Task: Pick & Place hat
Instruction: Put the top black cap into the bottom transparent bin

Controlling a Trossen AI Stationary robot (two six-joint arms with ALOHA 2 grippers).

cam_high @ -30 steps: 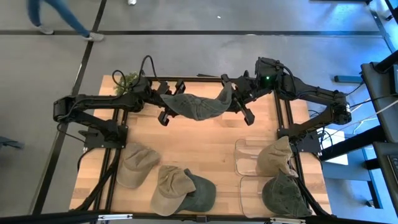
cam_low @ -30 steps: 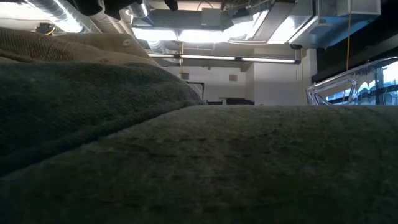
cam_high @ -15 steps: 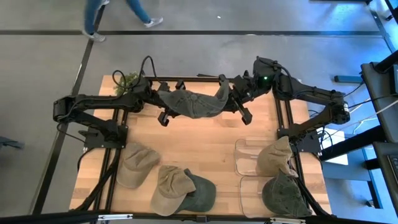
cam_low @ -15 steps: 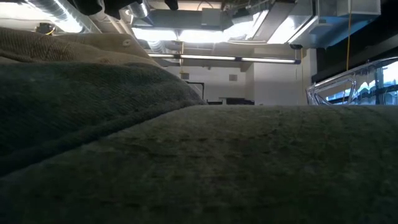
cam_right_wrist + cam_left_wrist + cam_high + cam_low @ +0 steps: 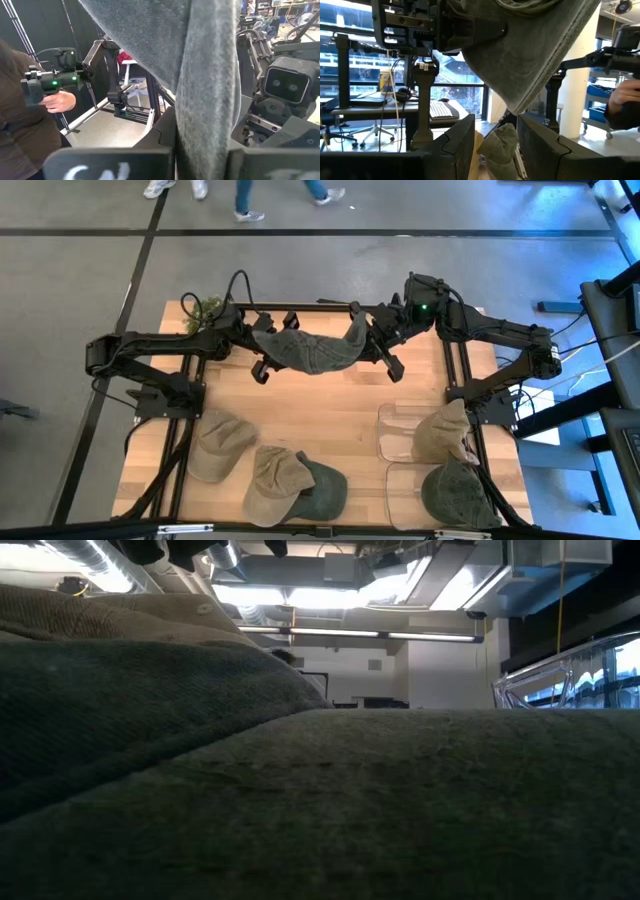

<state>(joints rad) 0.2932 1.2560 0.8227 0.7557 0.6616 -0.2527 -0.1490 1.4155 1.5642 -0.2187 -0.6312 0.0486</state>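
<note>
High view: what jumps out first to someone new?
A dark green hat hangs in the air from the right gripper, over the far side of the wooden table. Three more hats lie loose at the near left; two sit in clear trays at the near right.

No legible text anywhere.
Nothing readable on the hats, the arms or the bench (image 5: 330, 405); possibly pale marks at the lower edge of the right wrist view, too cropped and blurred to make out as letters.
</note>
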